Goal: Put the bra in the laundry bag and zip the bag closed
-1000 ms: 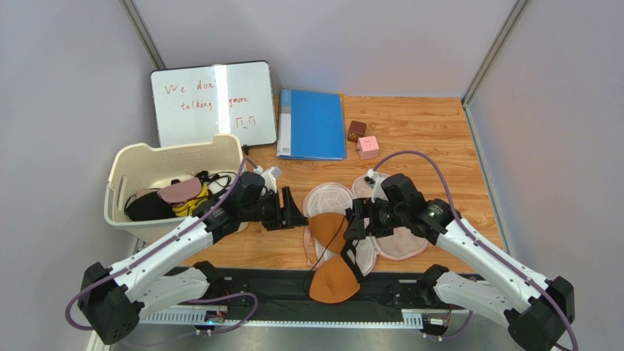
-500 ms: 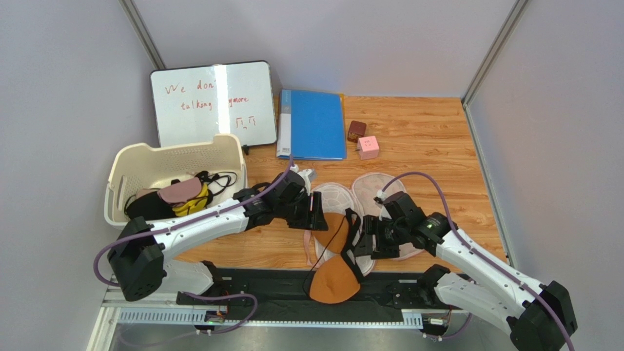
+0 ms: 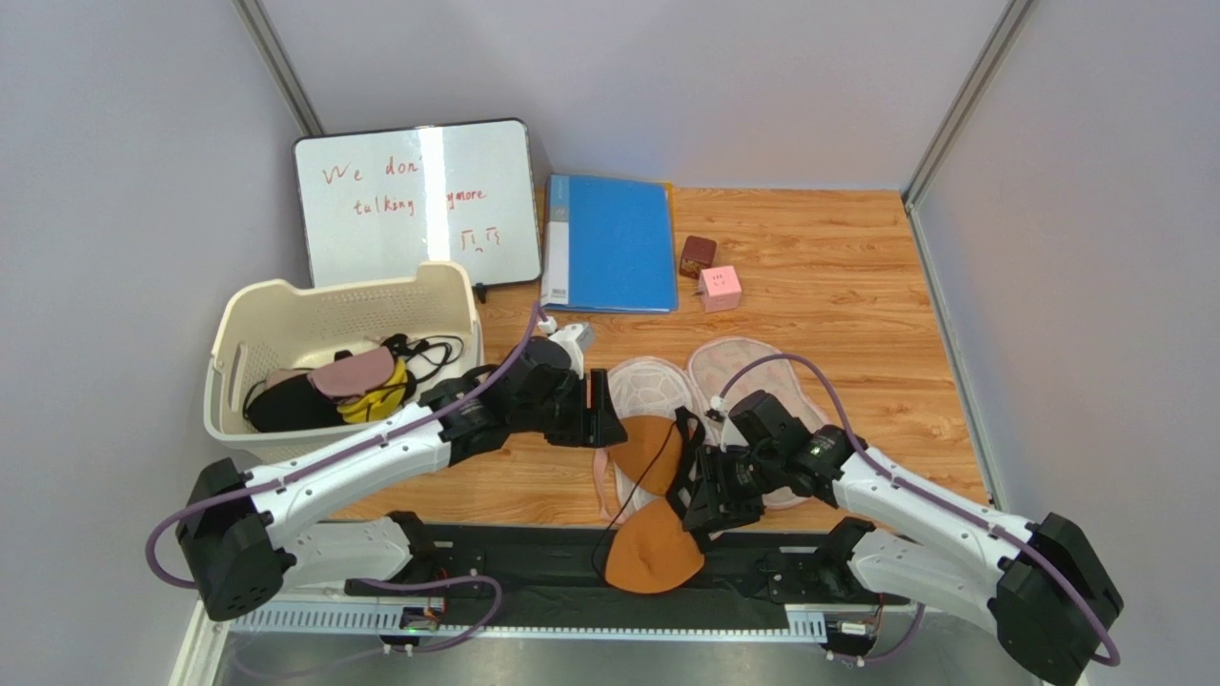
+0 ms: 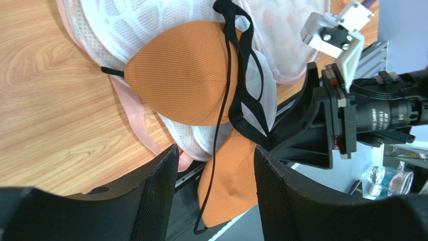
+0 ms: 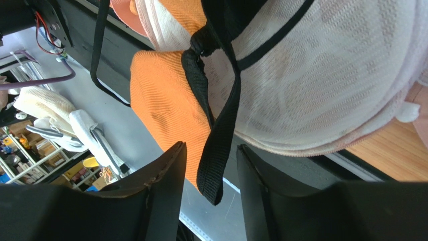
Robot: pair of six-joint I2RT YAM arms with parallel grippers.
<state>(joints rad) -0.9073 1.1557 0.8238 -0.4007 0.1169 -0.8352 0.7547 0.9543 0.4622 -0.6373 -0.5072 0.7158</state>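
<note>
Laundry bag (image 3: 647, 383) lies open flat on wooden table (image 3: 859, 286), two peanut-shaped halves side by side, white mesh facing up, pink edging. Orange-brown bra (image 3: 653, 548): one cup rests on the mesh of the half on the left-arm side, the other cup is off the bag, over the near table edge. Thin black straps (image 4: 240, 95) loose across the cups. Zip not closed.

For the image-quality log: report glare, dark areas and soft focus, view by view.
Top external: sharp, evenly lit, glare washing out some writing on the whiteboard. Left wrist: the bra crisp, the left fingers nearly black, lower right corner soft. Right wrist: the mesh of the laundry bag very bright, the right fingers dark, left background soft.
</note>
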